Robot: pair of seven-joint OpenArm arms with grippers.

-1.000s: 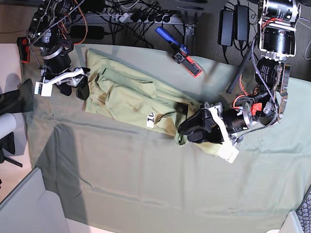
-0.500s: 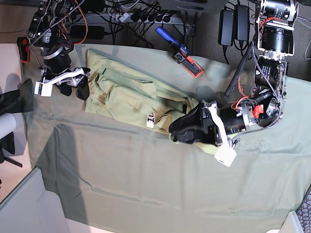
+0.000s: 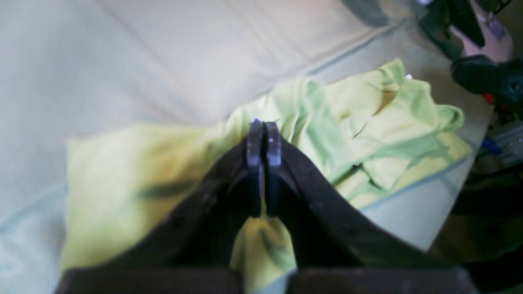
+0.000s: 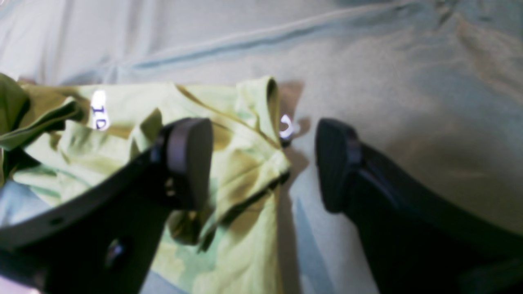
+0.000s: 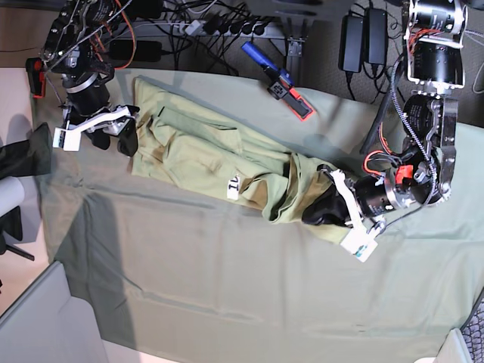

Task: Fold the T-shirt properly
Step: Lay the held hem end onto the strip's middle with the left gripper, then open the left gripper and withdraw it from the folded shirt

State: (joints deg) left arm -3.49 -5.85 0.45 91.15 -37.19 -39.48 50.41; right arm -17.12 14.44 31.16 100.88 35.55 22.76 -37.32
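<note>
Base view had the T-shirt [image 5: 204, 151] lying crumpled across the far half of the tabletop [image 5: 249, 302], on the grey-green cloth, white tag [image 5: 234, 184] facing up. Left end effector [image 3: 264, 134] was shut on nothing, well above the yellow-green fabric, pads pressed together. Right end effector [image 4: 263, 163] sat wide open at the shirt's other end, one finger [image 4: 190, 161] over the fabric, the other over bare cloth, gripping nothing.
</note>
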